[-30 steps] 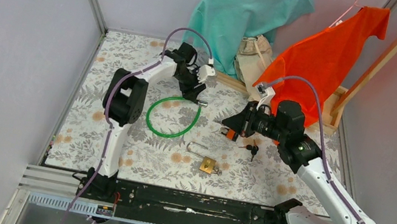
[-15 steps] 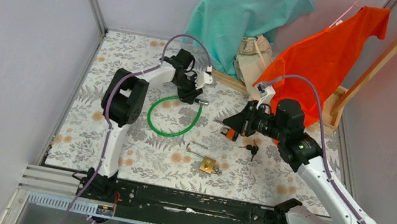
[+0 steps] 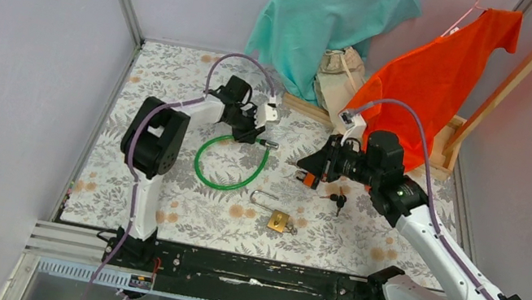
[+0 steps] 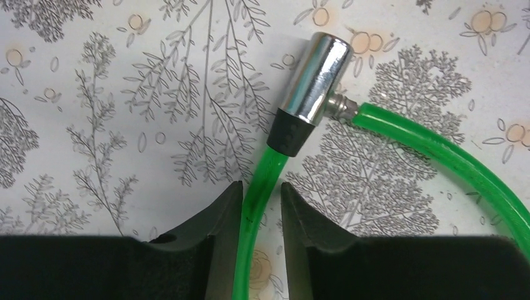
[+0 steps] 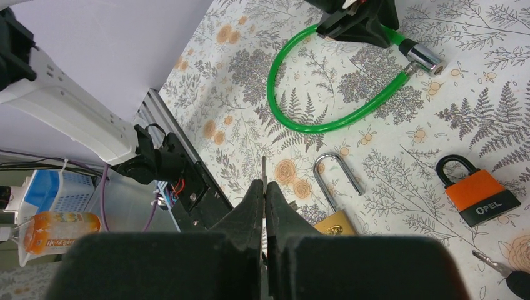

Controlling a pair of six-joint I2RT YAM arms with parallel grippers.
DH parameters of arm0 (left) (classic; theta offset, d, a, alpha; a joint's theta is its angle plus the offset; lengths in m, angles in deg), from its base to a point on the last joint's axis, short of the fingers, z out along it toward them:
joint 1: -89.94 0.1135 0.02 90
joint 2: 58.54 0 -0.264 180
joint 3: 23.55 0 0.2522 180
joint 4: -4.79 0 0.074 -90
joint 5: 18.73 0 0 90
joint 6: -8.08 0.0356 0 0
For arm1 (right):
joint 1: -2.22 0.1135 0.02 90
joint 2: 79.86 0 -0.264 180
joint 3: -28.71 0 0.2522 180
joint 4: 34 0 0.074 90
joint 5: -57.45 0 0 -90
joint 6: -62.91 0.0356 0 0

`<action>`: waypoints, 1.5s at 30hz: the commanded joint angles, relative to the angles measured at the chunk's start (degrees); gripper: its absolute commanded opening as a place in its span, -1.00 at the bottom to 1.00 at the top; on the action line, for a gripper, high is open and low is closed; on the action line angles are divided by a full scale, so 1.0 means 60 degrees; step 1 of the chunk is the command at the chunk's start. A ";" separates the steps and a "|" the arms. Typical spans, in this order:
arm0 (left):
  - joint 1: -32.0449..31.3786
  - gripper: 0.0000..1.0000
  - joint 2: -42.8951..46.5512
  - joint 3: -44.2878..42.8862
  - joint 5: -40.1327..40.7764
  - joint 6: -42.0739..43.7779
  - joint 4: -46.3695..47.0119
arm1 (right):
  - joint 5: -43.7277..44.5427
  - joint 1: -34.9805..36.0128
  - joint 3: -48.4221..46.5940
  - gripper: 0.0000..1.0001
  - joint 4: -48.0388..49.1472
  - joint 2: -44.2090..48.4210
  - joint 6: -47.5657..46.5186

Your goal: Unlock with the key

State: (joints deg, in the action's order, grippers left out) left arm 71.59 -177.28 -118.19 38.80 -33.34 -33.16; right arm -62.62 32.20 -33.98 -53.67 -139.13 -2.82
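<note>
Cloth printed with grey ferns and orange flowers (image 3: 177, 72) covers the table under both arms. On it lies a green plastic-coated cable lock (image 3: 204, 165) bent into a loop, and the left gripper (image 4: 260, 190) is down over it. Its two black fingers (image 4: 225, 212) stand a little apart, one on each side of the cable. A sliver of cloth shows on either side, so the jaws are partly open around the cable and not clamped on it. Just ahead of those jaws the cable ends in a black collar and a shiny chrome cylinder (image 4: 315, 75), tilted to the right.

The right gripper (image 5: 264, 187) hangs above the cloth with its jaws pressed together on a thin grey metal key (image 5: 264, 167), whose blade sticks out beyond the fingertips. Below and just right of those jaws lies a brass padlock with a long steel shackle (image 5: 340, 178), partly hidden by the fingers. Further right lies an orange-and-black padlock (image 5: 478, 190), and at the far lower right a black-headed key (image 5: 517, 282).
</note>
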 commanded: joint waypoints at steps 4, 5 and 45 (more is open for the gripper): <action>-0.0031 -0.23 0.0735 0.1408 -0.0097 -0.0081 0.1605 | -0.0293 -0.0046 -0.0664 -1.00 0.0472 -0.0230 0.0032; -0.0034 -0.29 0.0712 0.1434 -0.0086 -0.0010 0.1613 | -0.0338 -0.0041 -0.0699 -1.00 0.0487 -0.0267 0.0053; -0.0106 -1.00 1.2717 0.3545 -0.2710 0.1789 -0.0909 | -0.1896 0.0166 -0.2946 -1.00 0.1286 -0.0138 -0.0581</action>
State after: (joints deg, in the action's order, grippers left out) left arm 71.19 -103.79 -98.11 28.90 -25.63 -47.56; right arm -69.07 32.33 -50.46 -53.58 -142.51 -6.71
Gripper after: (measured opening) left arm 0.046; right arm 0.016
